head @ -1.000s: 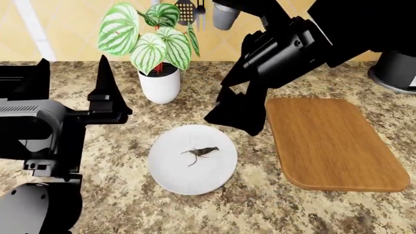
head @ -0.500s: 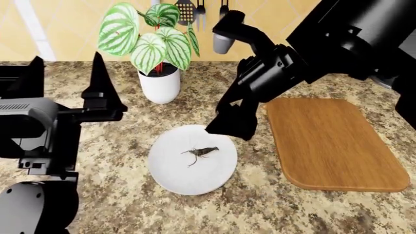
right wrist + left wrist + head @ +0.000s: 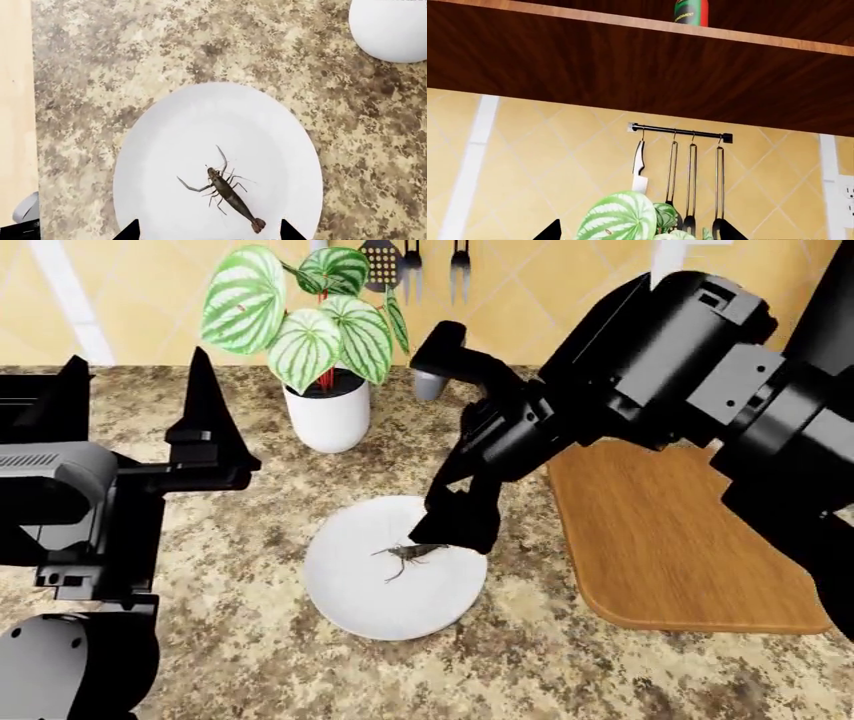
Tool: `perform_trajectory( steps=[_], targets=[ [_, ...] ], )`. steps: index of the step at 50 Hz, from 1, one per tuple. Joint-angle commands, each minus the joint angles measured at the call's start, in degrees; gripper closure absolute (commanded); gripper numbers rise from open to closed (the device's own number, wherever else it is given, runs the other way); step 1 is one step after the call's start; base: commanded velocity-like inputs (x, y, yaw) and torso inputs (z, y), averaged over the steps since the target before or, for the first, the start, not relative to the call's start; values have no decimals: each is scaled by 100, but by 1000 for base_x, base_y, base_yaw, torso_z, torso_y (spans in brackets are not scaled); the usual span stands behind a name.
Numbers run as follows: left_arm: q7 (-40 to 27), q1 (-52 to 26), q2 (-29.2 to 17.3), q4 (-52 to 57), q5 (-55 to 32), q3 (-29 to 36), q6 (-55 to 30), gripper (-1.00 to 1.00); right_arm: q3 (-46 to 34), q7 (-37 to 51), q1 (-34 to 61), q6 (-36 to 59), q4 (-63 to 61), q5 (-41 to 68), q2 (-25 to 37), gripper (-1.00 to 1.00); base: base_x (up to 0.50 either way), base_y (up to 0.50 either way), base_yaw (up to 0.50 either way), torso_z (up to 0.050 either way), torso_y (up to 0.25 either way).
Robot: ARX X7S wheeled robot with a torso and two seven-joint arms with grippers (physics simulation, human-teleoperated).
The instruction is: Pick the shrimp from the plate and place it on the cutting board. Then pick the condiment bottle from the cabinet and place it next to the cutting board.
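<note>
White plate (image 3: pixel 394 570) sits centre of the head view, shrimp (image 3: pixel 418 552) on it, slightly up and right of its middle. My right gripper (image 3: pixel 451 528) has dropped over the last second from the plate's upper-right edge to just above the shrimp; its black tips now overlap the plate's upper right. So I'm in the approach for the first pick, nothing grasped yet. From this angle I can't tell how wide its jaws stand. Cutting board (image 3: pixel 681 540) lies right of the plate, bare, partly behind my right arm. My left gripper (image 3: pixel 134 420) stays parked at the left edge, two prongs up and spread apart, empty, barely shifted. Plant pot (image 3: pixel 328 410) is upper centre.

Right wrist view: what the head view hides. Two dark fingertip corners show at the bottom edge, well apart, with the shrimp (image 3: pixel 227 192) between them, body running diagonally, tail towards the lower right. Jaws look open around it, no contact visible. Plate (image 3: pixel 160 150) fills the centre; floor (image 3: pixel 15 110) is a pale strip down the left edge.

Left wrist view: only place the red bottle (image 3: pixel 691 12) shows — top centre, standing on the wooden cabinet shelf (image 3: pixel 627 60), just its lower part in frame. Utensil rail (image 3: pixel 680 133) hangs below. Bottle untouched; second step not started.
</note>
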Motion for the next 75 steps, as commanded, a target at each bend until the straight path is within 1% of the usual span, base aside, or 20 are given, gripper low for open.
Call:
perform_trajectory(
  steps=[1, 11, 17, 41, 75],
  targets=[
    [-12, 7, -35, -4, -20, 41, 10, -100, -385, -147, -156, -291, -25, -390, -102, -100, 0, 0, 0, 0, 0],
    [-23, -2, -54, -31, -32, 69, 33, -100, -580, -355, -268, -584, 224, -633, -328, -100, 0, 0, 0, 0, 0],
    [-34, -4, -71, -26, -70, 60, 32, -100, -587, -479, -281, -811, 581, -754, -535, -100, 0, 0, 0, 0, 0],
    [-76, 33, -125, -4, -123, 78, 90, -100, -666, -754, -570, -1285, 1267, -956, -985, -100, 0, 0, 0, 0, 0],
    [-154, 35, -210, -9, -149, 135, 124, -100, -741, -830, -1165, -1745, 1879, -1129, -1161, -100, 0, 0, 0, 0, 0]
  ],
)
